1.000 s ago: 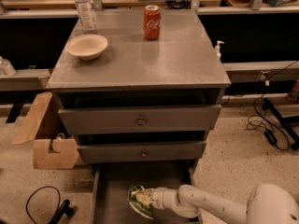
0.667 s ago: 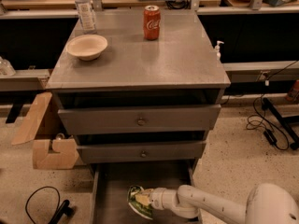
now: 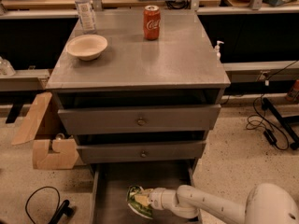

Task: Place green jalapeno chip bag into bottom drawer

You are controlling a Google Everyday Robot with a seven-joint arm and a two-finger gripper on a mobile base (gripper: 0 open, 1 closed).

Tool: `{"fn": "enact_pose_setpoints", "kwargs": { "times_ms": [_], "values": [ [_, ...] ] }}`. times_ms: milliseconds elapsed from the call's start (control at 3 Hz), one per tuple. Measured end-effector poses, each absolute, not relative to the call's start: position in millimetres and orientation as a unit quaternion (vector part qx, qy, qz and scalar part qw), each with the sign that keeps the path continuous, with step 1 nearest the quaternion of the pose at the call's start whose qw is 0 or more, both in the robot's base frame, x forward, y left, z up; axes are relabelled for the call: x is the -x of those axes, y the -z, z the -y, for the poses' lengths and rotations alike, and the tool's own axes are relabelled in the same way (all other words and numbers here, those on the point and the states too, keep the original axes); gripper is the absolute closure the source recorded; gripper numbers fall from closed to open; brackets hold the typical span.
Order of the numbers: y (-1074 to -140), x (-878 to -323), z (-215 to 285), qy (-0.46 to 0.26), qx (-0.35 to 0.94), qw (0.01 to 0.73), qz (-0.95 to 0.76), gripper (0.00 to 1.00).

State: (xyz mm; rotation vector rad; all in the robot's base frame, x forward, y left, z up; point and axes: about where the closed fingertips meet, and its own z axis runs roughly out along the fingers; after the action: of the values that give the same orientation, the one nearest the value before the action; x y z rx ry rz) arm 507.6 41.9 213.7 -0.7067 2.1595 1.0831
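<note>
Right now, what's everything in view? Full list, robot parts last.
Coca-Cola can: 1, red, upright at the back of the cabinet top
bowl: 1, off-white, left side of the cabinet top
water bottle: 1, clear, back left of the top, behind the bowl
cabinet: 1, grey metal, centre
upper drawers: 2, grey, round knobs
bottom drawer: 1, grey, pulled out
green jalapeno chip bag: 1, green with white edge, over the bottom drawer at the gripper
cardboard box: 1, brown, floor left of the cabinet
pump bottle: 1, white, by the cabinet's right edge
cables: several, black, floor on both sides
gripper: 1, white, at the bag
arm: 1, white, from lower right
</note>
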Motion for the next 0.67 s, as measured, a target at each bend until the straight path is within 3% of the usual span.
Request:
{"fn": "enact_pose_setpoints", "kwargs": {
  "times_ms": [333,667],
  "values": [
    [-213.6,-506.9,-43.8,-0.411,0.268,0.306,-0.816,0.13],
    [-213.5,-506.3,-45.3,-0.412,0.268,0.306,-0.816,0.0]
  ]
}}
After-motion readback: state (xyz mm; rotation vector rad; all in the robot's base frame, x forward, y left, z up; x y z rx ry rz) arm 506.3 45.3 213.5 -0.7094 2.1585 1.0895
